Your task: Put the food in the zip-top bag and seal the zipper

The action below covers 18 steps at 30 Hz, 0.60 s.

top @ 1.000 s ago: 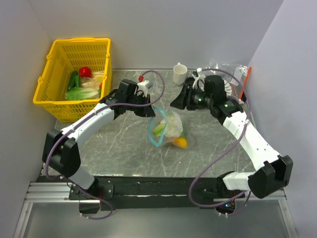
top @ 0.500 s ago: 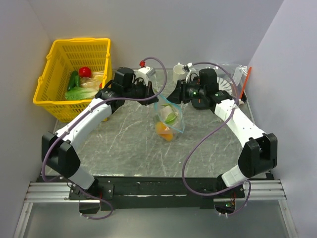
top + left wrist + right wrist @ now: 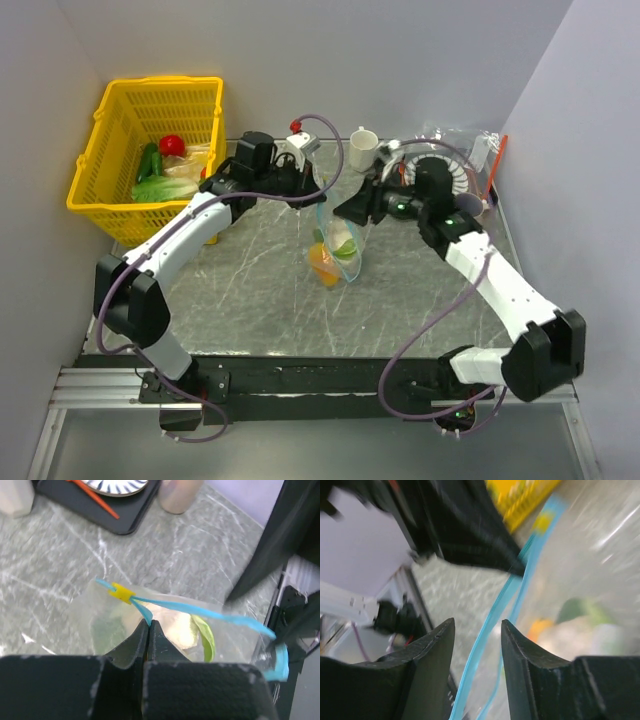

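The zip-top bag [image 3: 338, 255] hangs between my two grippers above the table, with orange, green and pale food [image 3: 325, 265] in its bottom. My left gripper [image 3: 314, 192] is shut on the teal-blue zipper [image 3: 200, 612], pinching it just beside a small yellow slider tab [image 3: 121, 592]. In the left wrist view the pale food [image 3: 175, 627] and a green leaf [image 3: 205, 637] show through the clear plastic. My right gripper [image 3: 352, 208] is open; in the right wrist view the zipper [image 3: 492, 625] runs between its fingers without being pinched.
A yellow basket [image 3: 110, 120] with vegetables stands at the back left. A white mug [image 3: 362, 148], a striped plate [image 3: 455, 180] on a black tray [image 3: 117, 520] and an orange-red stick [image 3: 493, 165] are at the back right.
The bag, held lower a second ago, now hangs upright from my left gripper. My right gripper has come in close to the bag's mouth and stayed at about the same height.
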Each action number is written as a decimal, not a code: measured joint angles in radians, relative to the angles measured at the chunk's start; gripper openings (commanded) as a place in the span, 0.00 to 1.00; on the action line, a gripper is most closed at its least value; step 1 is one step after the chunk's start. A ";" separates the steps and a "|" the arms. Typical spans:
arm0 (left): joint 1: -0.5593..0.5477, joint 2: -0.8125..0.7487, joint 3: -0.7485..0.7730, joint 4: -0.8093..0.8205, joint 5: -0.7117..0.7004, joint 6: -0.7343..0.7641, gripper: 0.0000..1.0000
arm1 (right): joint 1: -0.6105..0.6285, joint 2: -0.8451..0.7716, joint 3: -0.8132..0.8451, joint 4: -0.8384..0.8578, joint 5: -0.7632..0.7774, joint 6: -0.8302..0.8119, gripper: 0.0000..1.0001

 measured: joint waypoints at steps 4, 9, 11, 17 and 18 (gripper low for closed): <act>0.002 -0.048 -0.047 0.042 0.063 0.027 0.01 | -0.055 -0.090 0.002 0.033 0.026 0.005 0.53; 0.002 -0.116 -0.082 0.104 0.145 0.037 0.01 | -0.069 -0.143 0.055 0.005 0.060 -0.013 0.53; 0.002 -0.135 -0.091 0.130 0.177 0.031 0.01 | -0.072 -0.154 0.078 -0.010 0.070 -0.019 0.53; 0.005 -0.200 -0.108 0.161 0.295 0.039 0.01 | -0.078 -0.213 0.095 -0.026 0.092 -0.021 0.53; 0.005 -0.213 -0.108 0.161 0.314 0.042 0.01 | -0.078 -0.225 0.095 -0.025 0.096 -0.021 0.53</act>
